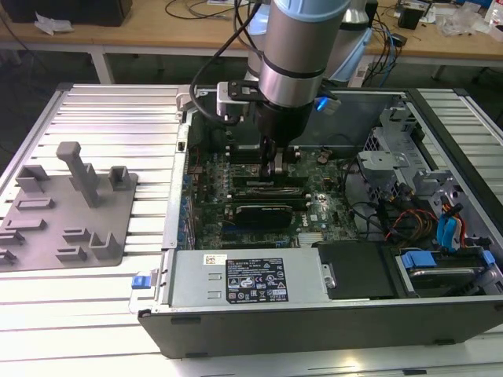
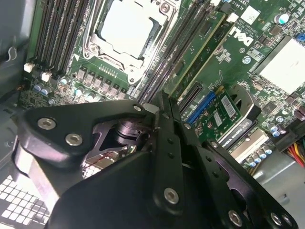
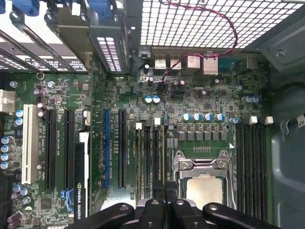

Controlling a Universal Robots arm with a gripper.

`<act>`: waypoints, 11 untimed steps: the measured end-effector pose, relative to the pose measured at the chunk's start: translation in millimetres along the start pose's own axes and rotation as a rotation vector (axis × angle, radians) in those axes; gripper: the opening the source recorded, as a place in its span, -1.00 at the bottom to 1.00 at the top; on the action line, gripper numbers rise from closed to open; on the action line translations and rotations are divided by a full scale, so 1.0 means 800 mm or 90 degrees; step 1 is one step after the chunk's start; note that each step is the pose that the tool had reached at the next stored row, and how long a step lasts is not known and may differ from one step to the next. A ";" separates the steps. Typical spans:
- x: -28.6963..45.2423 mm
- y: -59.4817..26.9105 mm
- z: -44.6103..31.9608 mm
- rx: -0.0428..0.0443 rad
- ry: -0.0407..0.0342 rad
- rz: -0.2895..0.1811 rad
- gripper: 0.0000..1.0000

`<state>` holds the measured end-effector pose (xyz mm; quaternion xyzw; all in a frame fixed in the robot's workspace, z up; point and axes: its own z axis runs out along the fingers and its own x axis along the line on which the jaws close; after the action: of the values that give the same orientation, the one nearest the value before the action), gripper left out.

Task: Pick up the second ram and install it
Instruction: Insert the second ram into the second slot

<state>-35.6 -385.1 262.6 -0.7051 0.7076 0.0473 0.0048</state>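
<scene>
We see the black gripper point(image 2: 160, 105), jaws pinched together on the long green ram stick point(image 2: 196, 59), not yet slotted; we judge lining up and insertion remain.

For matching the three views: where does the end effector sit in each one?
Exterior view: end effector reaches down into the open computer case, over the motherboard.
Second wrist view: end effector in the foreground, tip near the processor socket.
First wrist view: end effector tip beside the processor socket.
Shared landmark: the green motherboard.
</scene>
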 end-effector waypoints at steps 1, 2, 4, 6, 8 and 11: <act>0.0016 0.000 0.0003 0.0000 0.0000 0.000 -0.82; 0.0026 0.000 0.0009 0.0000 -0.0002 0.000 -0.82; 0.0031 0.000 0.0040 0.0000 0.0000 0.000 -0.82; 0.0034 -0.001 0.0070 0.0000 0.0001 0.000 -0.82; 0.0034 -0.001 0.0073 0.0000 0.0000 0.000 -0.82; 0.0035 -0.003 0.0082 0.0000 0.0001 0.001 -0.82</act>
<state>-33.9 -387.4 255.7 -0.7048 0.7078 0.0473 0.0047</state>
